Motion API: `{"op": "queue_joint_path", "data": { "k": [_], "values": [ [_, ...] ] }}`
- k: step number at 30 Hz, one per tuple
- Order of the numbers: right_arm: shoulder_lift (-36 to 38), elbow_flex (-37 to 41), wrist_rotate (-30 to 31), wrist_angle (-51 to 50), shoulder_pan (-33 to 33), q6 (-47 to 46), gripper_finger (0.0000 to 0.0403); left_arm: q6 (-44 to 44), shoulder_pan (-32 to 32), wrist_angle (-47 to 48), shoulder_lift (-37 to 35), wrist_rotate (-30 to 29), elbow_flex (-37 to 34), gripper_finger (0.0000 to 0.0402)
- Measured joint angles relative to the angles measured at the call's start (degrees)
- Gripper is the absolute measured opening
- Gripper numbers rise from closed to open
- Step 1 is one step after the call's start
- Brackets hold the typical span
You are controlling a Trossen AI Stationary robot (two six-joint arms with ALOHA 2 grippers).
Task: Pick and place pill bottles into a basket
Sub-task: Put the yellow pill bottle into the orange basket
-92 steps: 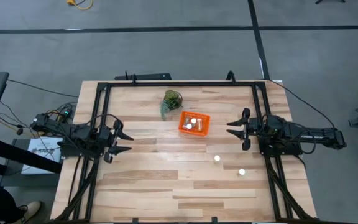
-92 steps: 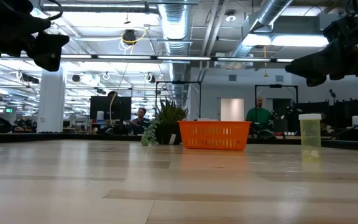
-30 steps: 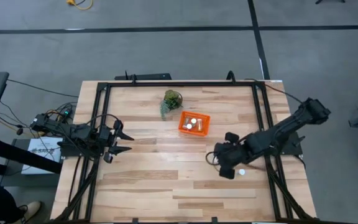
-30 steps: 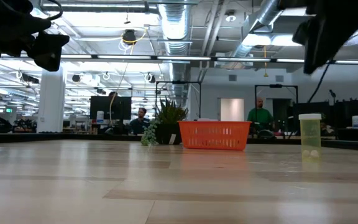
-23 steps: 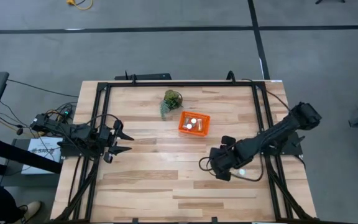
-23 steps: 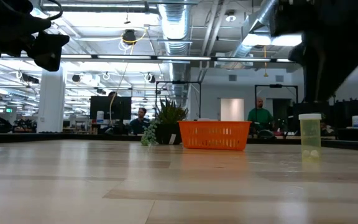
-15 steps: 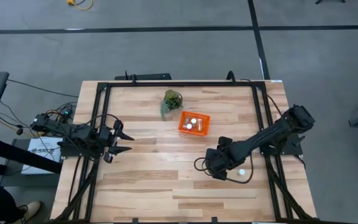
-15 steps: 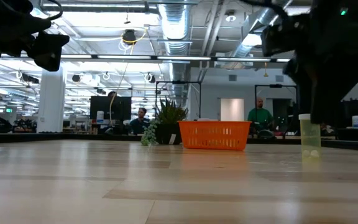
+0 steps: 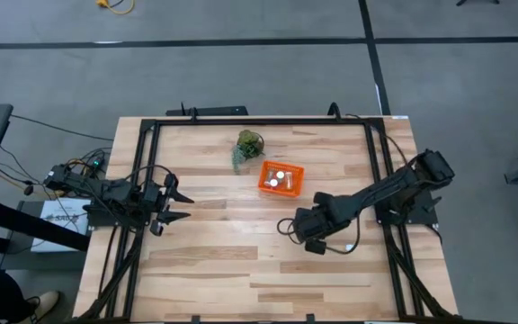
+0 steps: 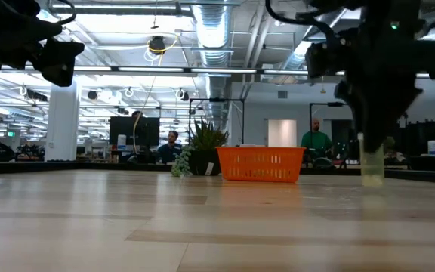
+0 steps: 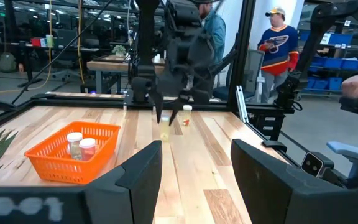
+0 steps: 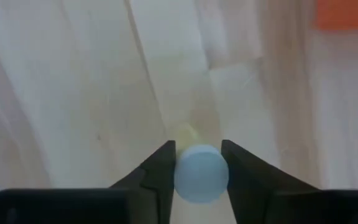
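Observation:
A pale yellow pill bottle (image 10: 372, 173) with a white cap (image 12: 201, 173) is held upright just off the table right of centre. My right gripper (image 9: 311, 232) reaches down over it and is shut on it. The orange basket (image 9: 266, 180) stands behind it, toward the far side, on its flat bottom with white-capped bottles (image 11: 81, 145) inside. Another bottle (image 11: 186, 112) stands on the table beyond my right gripper in the left wrist view. My left gripper (image 9: 183, 205) hangs open and empty above the table's left edge. My right gripper pinches the bottle's round white cap (image 12: 201, 180) between its two fingers (image 12: 161, 168), one on each side of the cap. The fingers come from above, pointing down. The bottle hangs upright with its bottom (image 10: 372, 183) just off the table.
A green leafy plant (image 9: 248, 148) stands just behind and left of the basket. A black frame (image 9: 259, 121) runs round the table's far, left and right sides. People (image 11: 279, 43) stand in the room beyond the table.
My right gripper has gone toward the table's near side and down, from above and beyond the bottle onto its cap. The bottle has just been lifted off the table. My left arm has kept still.

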State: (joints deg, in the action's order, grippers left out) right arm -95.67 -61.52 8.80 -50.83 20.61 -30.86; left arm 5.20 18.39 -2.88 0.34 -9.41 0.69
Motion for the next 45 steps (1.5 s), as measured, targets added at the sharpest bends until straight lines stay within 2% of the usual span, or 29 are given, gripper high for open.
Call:
{"op": "queue_joint_path", "data": {
  "k": [4, 10, 13, 19, 29, 38, 45],
  "values": [
    [4.26, -0.76, 0.02, -0.64, -2.13, 2.43, 0.0092, 0.00, 0.00, -0.02, 0.00, 0.00, 0.00, 0.0180],
    [10.42, -3.87, 1.04, -1.43, -7.35, 9.06, 0.0116, 0.01, 0.00, -0.02, 0.00, 0.00, 0.00, 0.0180],
    [11.48, -5.52, 1.69, -0.56, -11.67, 14.68, 0.0116, 0.01, 0.00, -0.03, 0.00, 0.00, 0.00, 0.0180],
    [9.72, -7.30, 0.74, 2.65, -20.32, 26.25, 0.0105, 0.00, 0.00, -0.04, -0.01, 0.00, 0.00, 0.0180],
    [2.46, -7.19, -4.27, 3.47, -29.66, 34.31, 0.0114, -0.01, 0.00, -0.05, -0.01, -0.02, 0.00, 0.0180],
    [-4.61, -7.17, -4.48, 3.82, -34.24, 37.41, 0.0118, 0.00, 0.00, -0.04, 0.00, -0.02, 0.00, 0.0180],
    [-6.07, -7.28, -4.55, 3.94, -34.49, 38.28, 0.0155, 0.00, 0.02, -0.04, 0.00, -0.02, 0.00, 0.0180]
  ]
}}
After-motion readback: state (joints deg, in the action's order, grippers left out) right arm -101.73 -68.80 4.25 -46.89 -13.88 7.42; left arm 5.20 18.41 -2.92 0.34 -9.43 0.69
